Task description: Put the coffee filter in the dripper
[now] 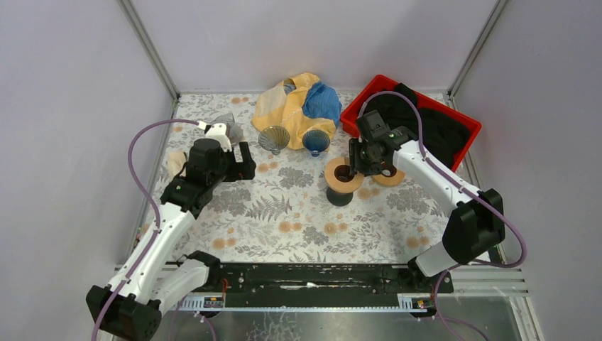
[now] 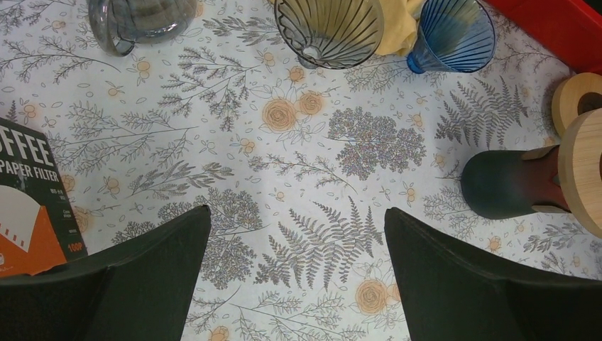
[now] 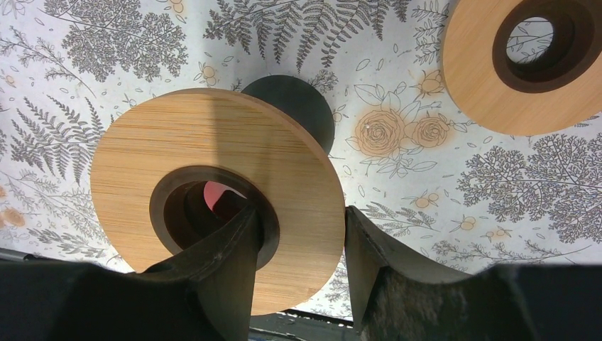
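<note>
From above, the left tool (image 1: 245,162) hung released over the floral surface (image 1: 298,213), near the grey dripper (image 1: 273,139) and the blue dripper (image 1: 315,141). The right tool (image 1: 363,160) sat at the wooden stand (image 1: 341,181).

At the left wrist, the jaws stood wide with nothing between them. The coffee filter box (image 2: 32,206) lay on the surface at the left edge, well apart from both drippers.

At the right wrist, the tool was clenched on the stand's top ring, one finger in its hole and the other against the outer rim.
</note>
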{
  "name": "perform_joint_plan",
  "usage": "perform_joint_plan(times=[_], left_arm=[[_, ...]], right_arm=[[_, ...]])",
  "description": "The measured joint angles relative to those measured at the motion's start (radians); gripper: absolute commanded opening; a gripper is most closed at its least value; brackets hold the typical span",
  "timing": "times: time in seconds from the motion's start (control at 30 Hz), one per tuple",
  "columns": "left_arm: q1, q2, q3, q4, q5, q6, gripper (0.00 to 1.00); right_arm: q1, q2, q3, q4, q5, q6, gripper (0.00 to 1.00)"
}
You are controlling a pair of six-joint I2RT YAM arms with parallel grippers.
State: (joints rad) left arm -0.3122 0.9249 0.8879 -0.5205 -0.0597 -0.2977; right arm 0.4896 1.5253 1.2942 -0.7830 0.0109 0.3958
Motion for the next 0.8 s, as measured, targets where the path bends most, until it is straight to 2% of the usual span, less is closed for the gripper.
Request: perform_joint_plan(times=[0.8], left_arm=[[0.006, 0.003, 0.0, 0.012, 0.012, 0.0, 1.0]], right_arm=[[0.009, 0.009, 0.0, 0.011, 0.034, -0.002, 0.41]])
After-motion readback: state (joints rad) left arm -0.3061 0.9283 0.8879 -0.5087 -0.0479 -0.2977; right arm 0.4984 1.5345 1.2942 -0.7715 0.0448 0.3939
